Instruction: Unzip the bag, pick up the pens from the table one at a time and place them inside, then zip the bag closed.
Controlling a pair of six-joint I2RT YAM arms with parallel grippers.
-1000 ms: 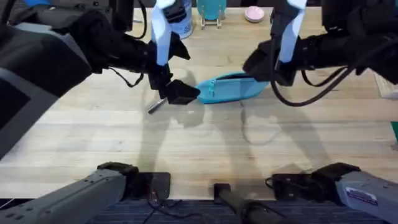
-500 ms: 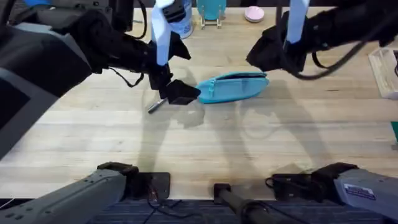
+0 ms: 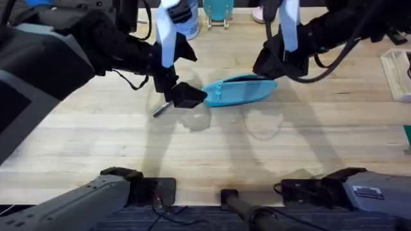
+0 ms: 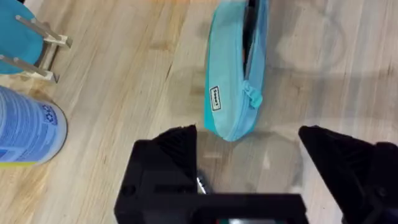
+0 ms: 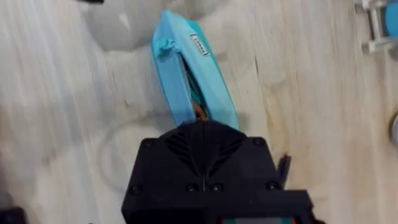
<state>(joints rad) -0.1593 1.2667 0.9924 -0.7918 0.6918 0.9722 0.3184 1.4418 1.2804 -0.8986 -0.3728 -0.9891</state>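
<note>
a light wooden butcher-block surface (image 3: 212, 154) with visible plank grain spans the frame, evenly lit, with soft shadows at its centre. along the bottom edge runs a dark strip.

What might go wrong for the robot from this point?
The grey pen lies close beside the open left end effector; a nudge could roll it away. The soft bag sits loose, so the right end effector above its other end might shove it or squash its opening.
</note>
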